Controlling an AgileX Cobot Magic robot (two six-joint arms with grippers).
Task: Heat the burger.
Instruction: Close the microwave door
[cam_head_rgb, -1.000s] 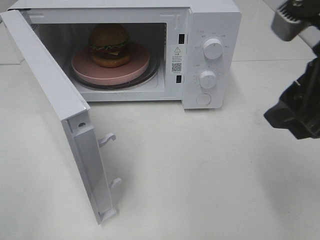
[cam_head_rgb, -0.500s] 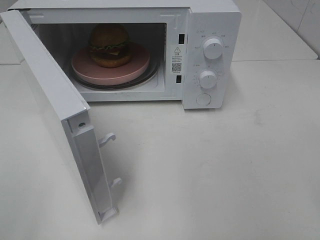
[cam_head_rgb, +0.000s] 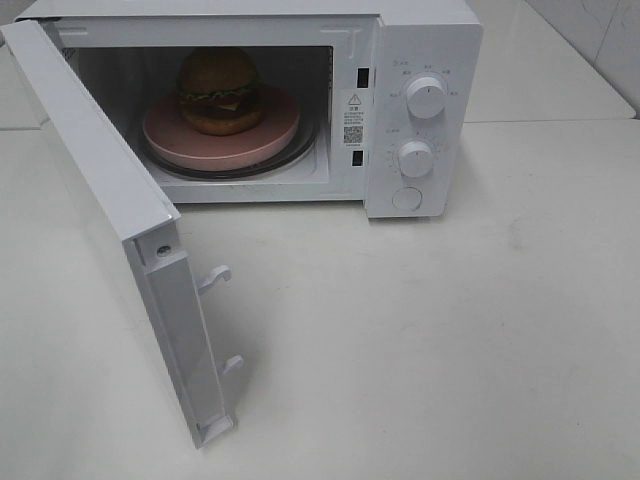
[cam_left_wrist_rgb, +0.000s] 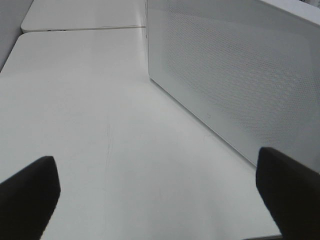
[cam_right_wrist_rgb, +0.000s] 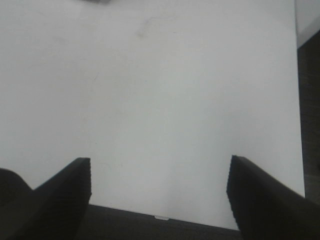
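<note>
The white microwave (cam_head_rgb: 420, 100) stands on the worktop (cam_head_rgb: 450, 330) with its door (cam_head_rgb: 110, 200) swung out to the left of the high view. Inside the cavity the burger (cam_head_rgb: 218, 90) sits upright on a pink plate (cam_head_rgb: 265, 140), and the plate rests on the glass turntable (cam_head_rgb: 312, 150). The burger is slightly toward the back of the plate, not quite at its middle. Two round knobs, upper (cam_head_rgb: 427, 98) and lower (cam_head_rgb: 415, 158), and a round button (cam_head_rgb: 407, 198) line the control panel on the right.

A second ago the right arm's dark bulk filled the right edge of the high view. It is gone from that view now (and was already gone half a second ago). Burger, plate and door have not shifted.

Neither arm shows in the high view. In the left wrist view the left jaws are spread wide with nothing between the dark fingertips (cam_left_wrist_rgb: 27, 195). They hang low over the bare worktop, beside a white panel with fine dotted mesh (seemingly the door's outer face). In the right wrist view the right jaws are also parted and empty, fingertips (cam_right_wrist_rgb: 65, 192) over plain worktop near its edge.
</note>
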